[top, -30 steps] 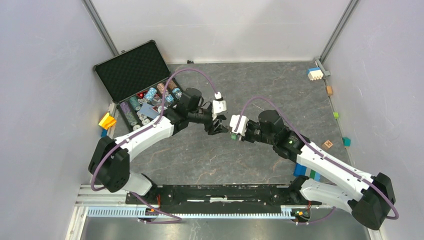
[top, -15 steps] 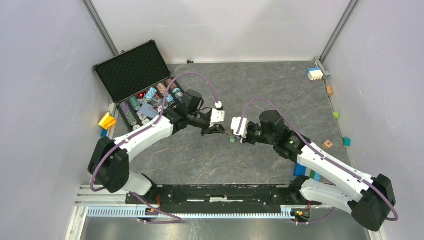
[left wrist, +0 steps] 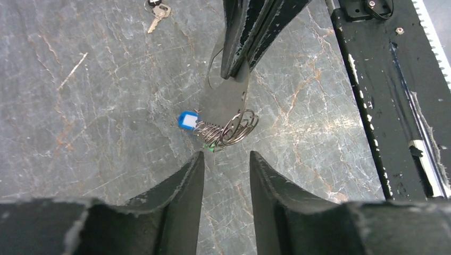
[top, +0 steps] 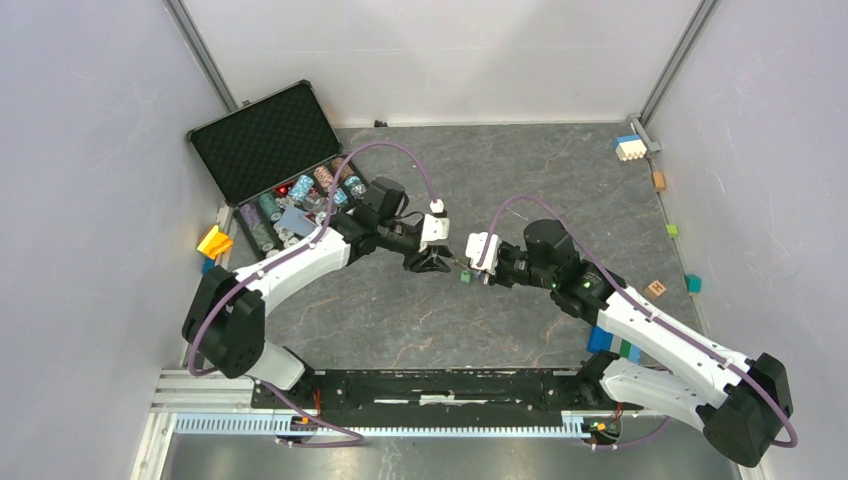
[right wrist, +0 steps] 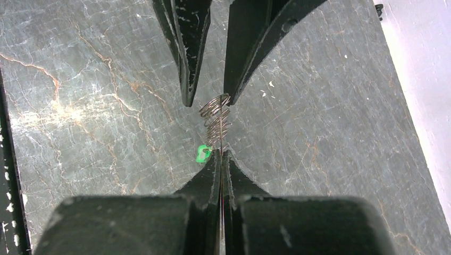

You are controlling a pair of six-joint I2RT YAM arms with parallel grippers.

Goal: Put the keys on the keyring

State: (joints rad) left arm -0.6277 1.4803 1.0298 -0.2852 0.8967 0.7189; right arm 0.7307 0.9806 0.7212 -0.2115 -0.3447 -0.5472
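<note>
The right tool (right wrist: 220,155) clamps tight on the coiled wire keyring (right wrist: 215,121); the left tool (left wrist: 226,155) stands half-parted, holding nothing, over the veined grey worktop (left wrist: 80,106).

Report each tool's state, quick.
Left tool: open, gripping nothing.
Right tool: closed on the keyring.

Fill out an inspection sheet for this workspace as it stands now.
Surface: grey marbled table, no spills seen.
Job's things: keyring with blue-tagged key and green-tagged key beside its coil; third key lying loose.
Clutter: open case of poker chips; toy blocks along the edges.
Grippers: right gripper shut on the keyring; left gripper open, fingers either side of its end.
Cables: purple cables arching over both arms.
Surroundings: plain pale walls; nothing else seen.
</note>
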